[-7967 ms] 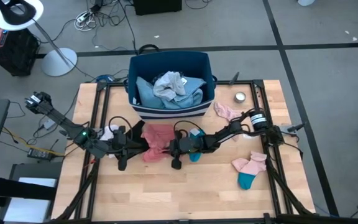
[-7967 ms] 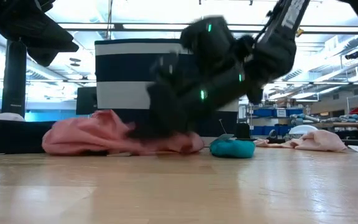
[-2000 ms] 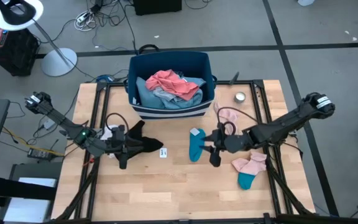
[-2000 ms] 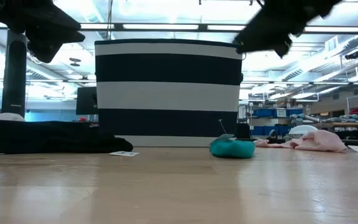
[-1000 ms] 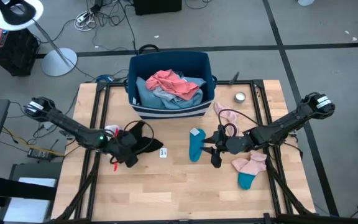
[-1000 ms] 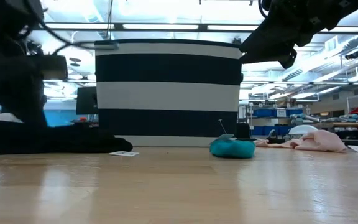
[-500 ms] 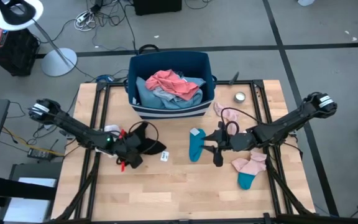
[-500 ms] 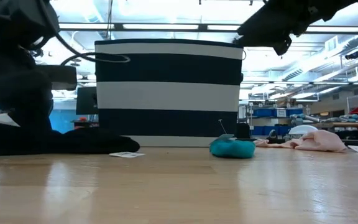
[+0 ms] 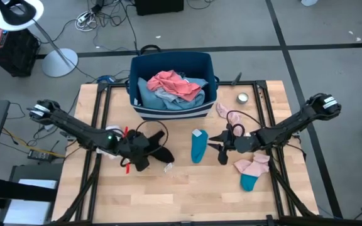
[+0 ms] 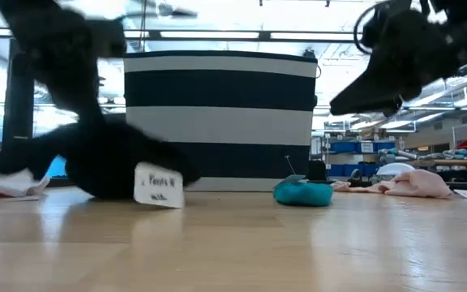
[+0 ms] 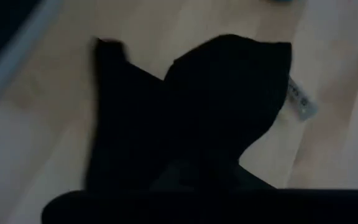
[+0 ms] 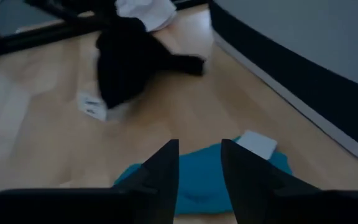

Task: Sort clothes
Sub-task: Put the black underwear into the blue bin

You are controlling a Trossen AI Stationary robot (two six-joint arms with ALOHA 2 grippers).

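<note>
**Black garment in front of the bin**

The left pincer is clamped on the black garment, low over the desk before the striped bin. The right pincer, fingers apart, hovers beside the teal sock.

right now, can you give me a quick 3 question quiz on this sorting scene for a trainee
1. True or false: the coral-pink garment lies in the navy bin.
2. Which gripper is at the black garment? A) left gripper B) right gripper
3. Fill in: the right gripper points at the ____ sock on the table.

Key: 1 true; 2 A; 3 teal.
</note>
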